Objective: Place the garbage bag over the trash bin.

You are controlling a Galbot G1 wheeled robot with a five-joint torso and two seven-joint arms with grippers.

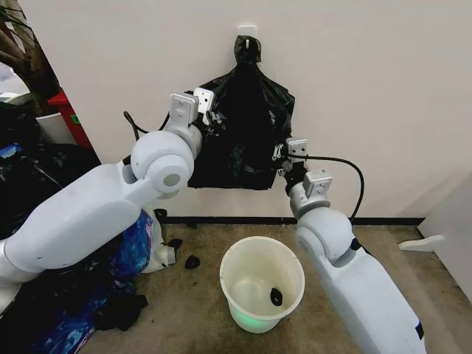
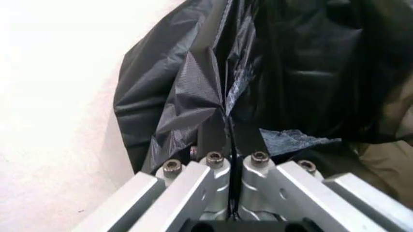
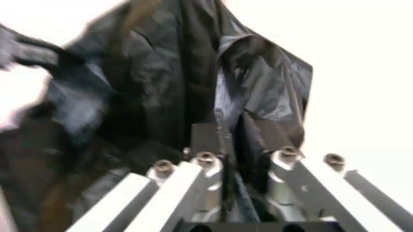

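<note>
The garbage bag point(image 1: 243, 129) is shown hanging flat against the wall point(image 1: 369, 88), suspended from a white hook point(image 1: 248, 32) by its knotted top, well above the floor point(image 1: 199, 302). Its left edge is pinched by the left gripper point(image 1: 212, 118), whose jaws are seen in the left wrist view clenched together on a fold of the black plastic point(image 2: 213, 111). Its lower right edge is met by the right gripper point(image 1: 280, 153); in the right wrist view the jaws are only partly closed, with a pleat of the bag point(image 3: 226, 111) caught against one finger point(image 3: 205, 140) while a gap remains to the other. The trash bin point(image 1: 243, 310) stands upright on the floor below the bag, between the two arms, and a small dark object point(image 1: 276, 297) lies inside it. A heap of black bags point(image 1: 44, 184) is piled at the robot's left.
</note>
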